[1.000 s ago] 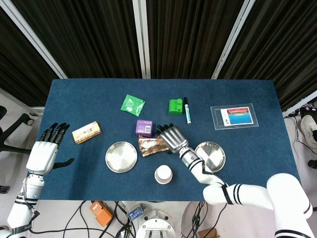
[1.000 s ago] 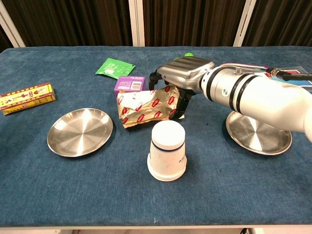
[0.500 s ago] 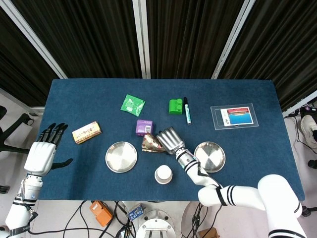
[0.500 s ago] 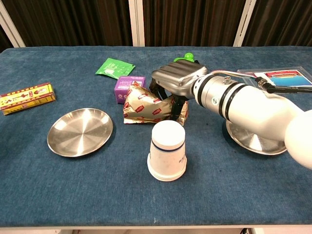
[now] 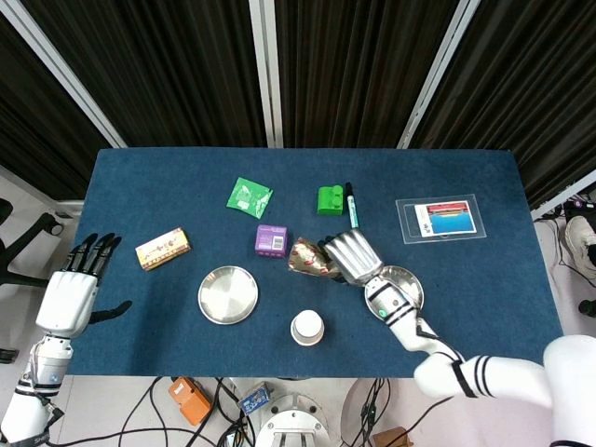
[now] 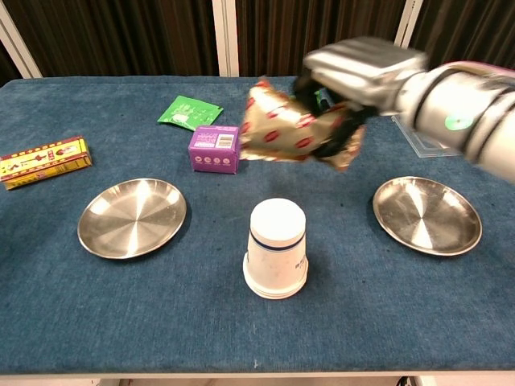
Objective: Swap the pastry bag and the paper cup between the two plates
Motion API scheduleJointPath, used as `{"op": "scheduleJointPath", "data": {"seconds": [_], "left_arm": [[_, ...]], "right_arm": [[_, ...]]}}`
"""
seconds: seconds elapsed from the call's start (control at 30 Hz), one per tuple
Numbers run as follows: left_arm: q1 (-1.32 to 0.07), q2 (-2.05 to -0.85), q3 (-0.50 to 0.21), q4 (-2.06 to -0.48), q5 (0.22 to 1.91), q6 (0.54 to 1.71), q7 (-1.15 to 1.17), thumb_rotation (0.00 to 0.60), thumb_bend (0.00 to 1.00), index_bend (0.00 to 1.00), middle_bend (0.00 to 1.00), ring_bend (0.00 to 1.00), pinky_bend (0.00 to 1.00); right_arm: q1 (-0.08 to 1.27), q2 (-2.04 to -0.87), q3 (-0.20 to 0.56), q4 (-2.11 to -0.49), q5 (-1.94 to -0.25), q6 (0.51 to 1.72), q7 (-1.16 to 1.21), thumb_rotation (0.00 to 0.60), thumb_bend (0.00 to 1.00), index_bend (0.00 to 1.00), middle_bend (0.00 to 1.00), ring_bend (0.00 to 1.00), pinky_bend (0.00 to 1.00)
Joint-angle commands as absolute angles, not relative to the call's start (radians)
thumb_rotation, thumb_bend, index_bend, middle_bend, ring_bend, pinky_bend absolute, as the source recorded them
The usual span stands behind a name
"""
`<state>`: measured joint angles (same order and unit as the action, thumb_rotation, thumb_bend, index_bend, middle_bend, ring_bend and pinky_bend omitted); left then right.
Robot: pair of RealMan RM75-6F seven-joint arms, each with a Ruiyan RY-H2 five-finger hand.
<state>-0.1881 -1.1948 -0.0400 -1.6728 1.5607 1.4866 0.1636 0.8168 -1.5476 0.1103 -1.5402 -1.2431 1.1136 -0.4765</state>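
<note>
My right hand (image 6: 362,76) (image 5: 354,256) holds the gold-and-red pastry bag (image 6: 286,125) (image 5: 310,260) in the air, above the table between the two plates. The paper cup (image 6: 277,248) (image 5: 307,327) stands upside down on the cloth near the front edge, on neither plate. The left steel plate (image 6: 133,217) (image 5: 228,294) and the right steel plate (image 6: 426,215) (image 5: 408,281) both lie bare. My left hand (image 5: 70,293) hovers open off the table's left edge, seen only in the head view.
A purple box (image 6: 215,149) sits just behind the cup, a green packet (image 6: 190,111) further back. A yellow-red carton (image 6: 44,159) lies at far left. A green block (image 5: 330,199), a marker (image 5: 352,206) and a laminated card (image 5: 444,219) lie at the back right.
My right hand has lifted the pastry bag off the cloth and carried it up and to the right. The left hand drifted slightly left.
</note>
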Motion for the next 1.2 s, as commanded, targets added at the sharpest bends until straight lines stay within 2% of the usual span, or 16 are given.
{"op": "scheduleJointPath", "data": {"seconds": [0.03,0.2,0.37,0.47,0.53,0.6,0.63,0.7,0.8,0.9,1.0,1.07,1.2], "left_arm": [[-0.19,-1.197,-0.033,-1.678,1.568,1.478,0.17,0.6,0.03,0.02,0.06,0.04,0.16],[-0.202,-1.206,-0.035,-1.67,1.549,1.443,0.156,0.6,0.03,0.02,0.06,0.04,0.16],[-0.205,-1.217,-0.034,-1.661,1.539,1.427,0.157,0.6,0.03,0.02,0.06,0.04,0.16],[-0.204,-1.219,-0.032,-1.662,1.541,1.428,0.164,0.6,0.03,0.02,0.06,0.04,0.16],[-0.203,-1.219,-0.03,-1.663,1.541,1.428,0.169,0.6,0.03,0.02,0.06,0.04,0.16],[-0.202,-1.219,-0.029,-1.664,1.542,1.428,0.174,0.6,0.03,0.02,0.06,0.04,0.16],[-0.201,-1.219,-0.028,-1.665,1.543,1.429,0.176,0.6,0.03,0.02,0.06,0.04,0.16],[-0.2,-1.219,-0.026,-1.667,1.548,1.431,0.178,0.6,0.03,0.02,0.06,0.04,0.16],[-0.198,-1.217,-0.022,-1.672,1.559,1.436,0.18,0.6,0.03,0.02,0.06,0.04,0.16],[-0.195,-1.211,-0.014,-1.683,1.573,1.44,0.18,0.6,0.03,0.02,0.06,0.04,0.16],[-0.196,-1.194,0.002,-1.71,1.594,1.433,0.162,0.6,0.03,0.02,0.06,0.04,0.16],[-0.195,-1.181,0.016,-1.731,1.619,1.432,0.151,0.6,0.03,0.02,0.06,0.04,0.16],[-0.198,-1.168,0.048,-1.771,1.674,1.423,0.145,0.6,0.03,0.02,0.06,0.04,0.16]], "right_arm": [[0.71,-1.396,0.026,-1.589,-1.348,1.192,-0.369,0.6,0.32,0.83,0.71,0.75,0.8],[0.643,-1.339,-0.031,-1.536,-1.401,1.21,-0.275,0.6,0.32,0.81,0.71,0.74,0.79],[0.608,-1.359,-0.07,-1.451,-1.44,1.187,-0.224,0.6,0.32,0.79,0.71,0.72,0.77],[0.597,-1.384,-0.077,-1.401,-1.446,1.16,-0.188,0.6,0.32,0.7,0.68,0.69,0.73],[0.594,-1.397,-0.079,-1.377,-1.449,1.139,-0.154,0.6,0.32,0.58,0.61,0.64,0.69],[0.594,-1.407,-0.079,-1.357,-1.458,1.119,-0.106,0.6,0.32,0.41,0.51,0.57,0.62],[0.594,-1.41,-0.078,-1.35,-1.464,1.113,-0.083,0.6,0.32,0.36,0.48,0.55,0.6],[0.597,-1.408,-0.082,-1.346,-1.476,1.09,-0.026,0.6,0.32,0.19,0.37,0.45,0.52],[0.604,-1.385,-0.097,-1.362,-1.492,1.049,0.01,0.6,0.31,0.02,0.23,0.31,0.42],[0.6,-1.351,-0.107,-1.404,-1.5,1.032,-0.001,0.6,0.25,0.0,0.12,0.17,0.37],[0.585,-1.313,-0.115,-1.453,-1.515,1.047,-0.014,0.581,0.2,0.0,0.03,0.08,0.31],[0.564,-1.281,-0.121,-1.489,-1.537,1.088,-0.011,0.552,0.18,0.0,0.0,0.04,0.27],[0.494,-1.221,-0.131,-1.532,-1.594,1.229,0.0,0.541,0.16,0.0,0.0,0.0,0.22]]}}
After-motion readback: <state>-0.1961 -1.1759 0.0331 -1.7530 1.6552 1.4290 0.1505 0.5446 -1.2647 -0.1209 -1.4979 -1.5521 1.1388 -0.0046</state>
